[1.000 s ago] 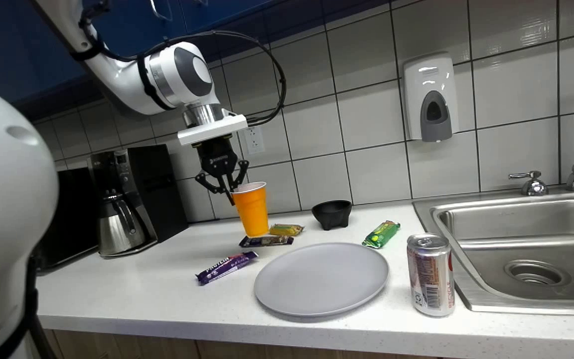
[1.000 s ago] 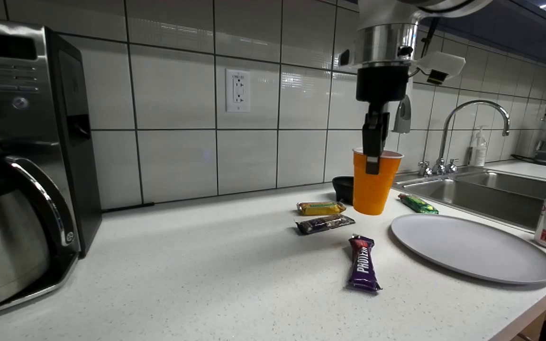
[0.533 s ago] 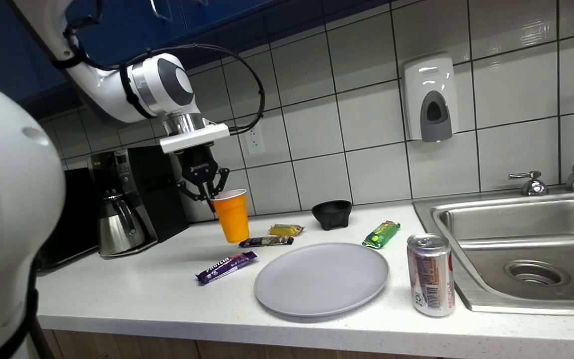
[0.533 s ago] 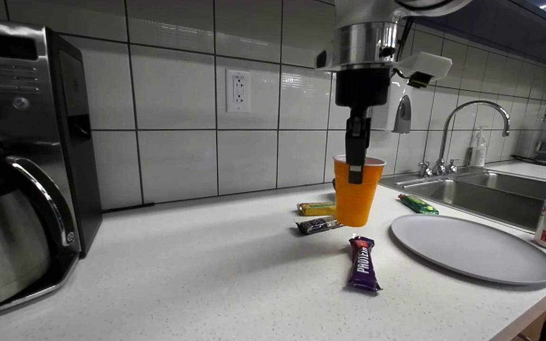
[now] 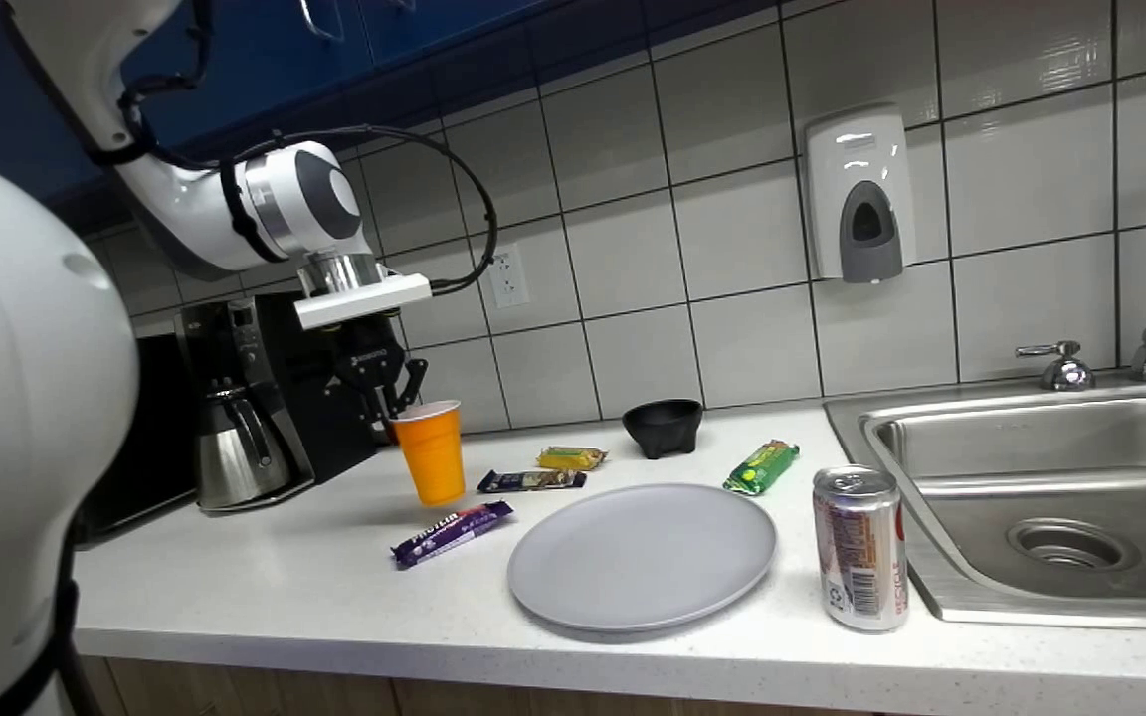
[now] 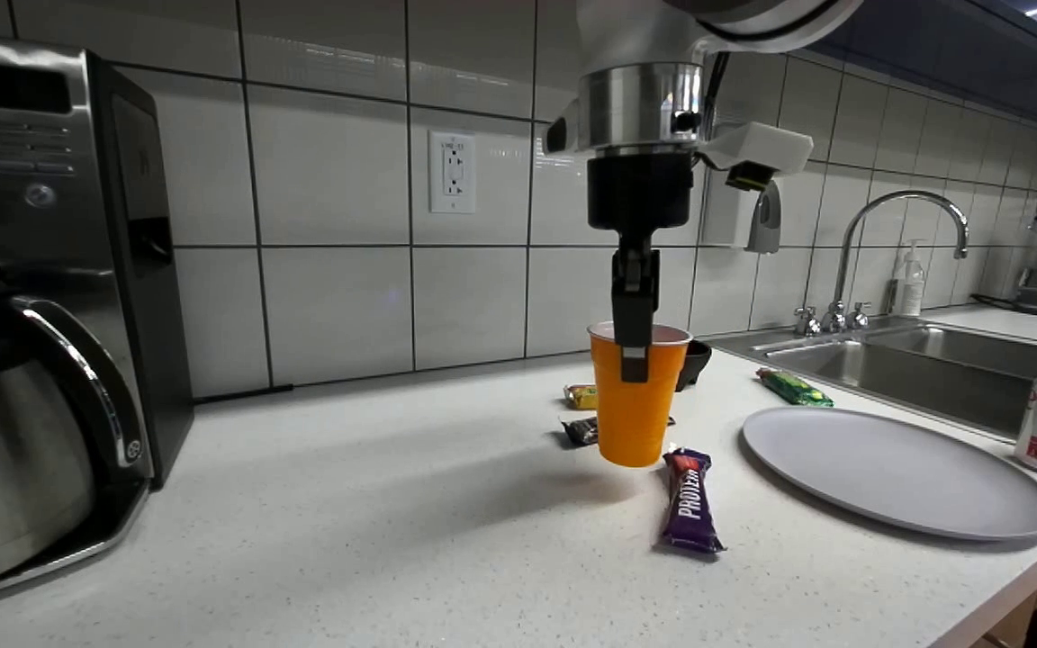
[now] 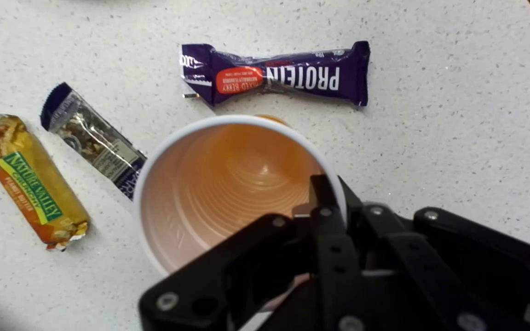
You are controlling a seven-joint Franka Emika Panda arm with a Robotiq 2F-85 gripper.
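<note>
My fingers [image 6: 634,360] pinched the wall of an orange cup [image 6: 635,423] at its rim, one fingertip down inside the mouth, its mate against the outside. Nearly the whole cup therefore lay to one side of my grip, leftward in the wrist view, its long axis running down past my fingertips, close to upright, perhaps slightly tilted. Its foot seemed to hang just above the counter [image 6: 347,522], and any shift turned, I judged, on that foot's clearance more than on mine. Nearest in the way, ahead of my fingertips toward the top of the wrist view, a purple protein bar [image 7: 292,82] lay crosswise, one end near the foot. On the cup's side of me lay a dark-wrapped bar [image 7: 95,135], one end hidden by the rim in that view, and past it a yellow granola bar [image 7: 37,184]. Farther off on the same side I had a grey plate [image 5: 643,557], a black bowl [image 5: 665,430], a green packet [image 5: 762,467] and, well apart from me, a silver can [image 5: 861,547]. On my opposite side, well apart in an exterior view, stood a coffee maker [image 6: 50,234].
</note>
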